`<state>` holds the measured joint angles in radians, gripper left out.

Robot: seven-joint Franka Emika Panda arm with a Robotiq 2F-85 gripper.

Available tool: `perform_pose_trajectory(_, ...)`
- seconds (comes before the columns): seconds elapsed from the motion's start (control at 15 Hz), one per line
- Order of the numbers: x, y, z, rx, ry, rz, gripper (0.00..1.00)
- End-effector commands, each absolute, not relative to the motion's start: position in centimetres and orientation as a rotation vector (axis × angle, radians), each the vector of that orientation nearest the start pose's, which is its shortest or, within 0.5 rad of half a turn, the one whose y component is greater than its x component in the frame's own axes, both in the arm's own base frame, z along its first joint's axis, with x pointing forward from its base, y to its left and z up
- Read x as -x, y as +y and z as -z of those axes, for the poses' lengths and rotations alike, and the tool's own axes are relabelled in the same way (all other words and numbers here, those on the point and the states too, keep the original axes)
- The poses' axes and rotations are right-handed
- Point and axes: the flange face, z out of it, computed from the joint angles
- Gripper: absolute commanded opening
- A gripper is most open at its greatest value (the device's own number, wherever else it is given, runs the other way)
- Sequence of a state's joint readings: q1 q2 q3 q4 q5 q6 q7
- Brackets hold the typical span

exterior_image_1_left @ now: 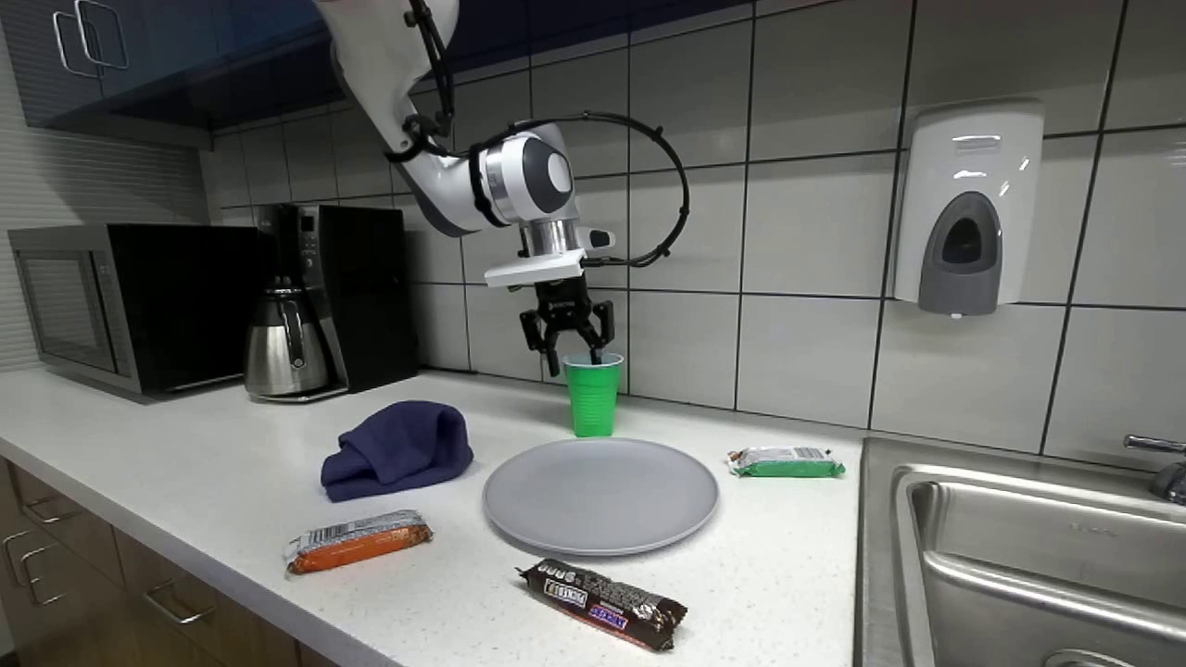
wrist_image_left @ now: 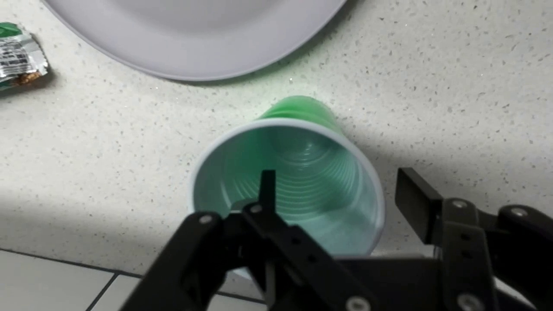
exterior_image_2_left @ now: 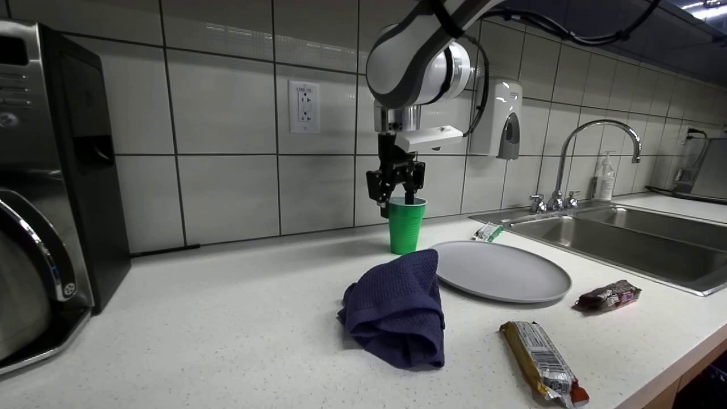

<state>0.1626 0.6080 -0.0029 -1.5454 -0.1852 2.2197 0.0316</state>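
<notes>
Ribbed green plastic cup, part of its rim hidden in the wrist view behind the black two-fingered gripper, upright below it, jaws well apart, gripping nothing, one finger inside, one outside, round grey plate cut off beyond.

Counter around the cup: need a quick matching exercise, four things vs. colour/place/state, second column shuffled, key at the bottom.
Column one
1. cup
2. gripper
3. towel
4. plate

Column two
A. dark blue, crumpled in a heap
B. green, upright near the tiled wall
C. gray, round, lying flat
D. black, open, with one finger inside a rim

Pairs
1-B, 2-D, 3-A, 4-C
</notes>
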Motion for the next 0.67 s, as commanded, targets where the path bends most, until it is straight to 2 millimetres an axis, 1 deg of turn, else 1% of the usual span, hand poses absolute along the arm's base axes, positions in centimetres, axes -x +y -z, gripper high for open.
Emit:
perform_pose_trajectory(0.0, -70.2, 10.8, -31.9, 3.26, -0.386, 0.117, 1.0)
perform_pose_trajectory(0.33, -69.6, 11.0, -33.8, 3.221, -0.391, 0.151, 1.0)
perform_pose_trajectory(0.6, -69.0, 10.2, -35.7, 3.184, -0.33, 0.175, 1.0)
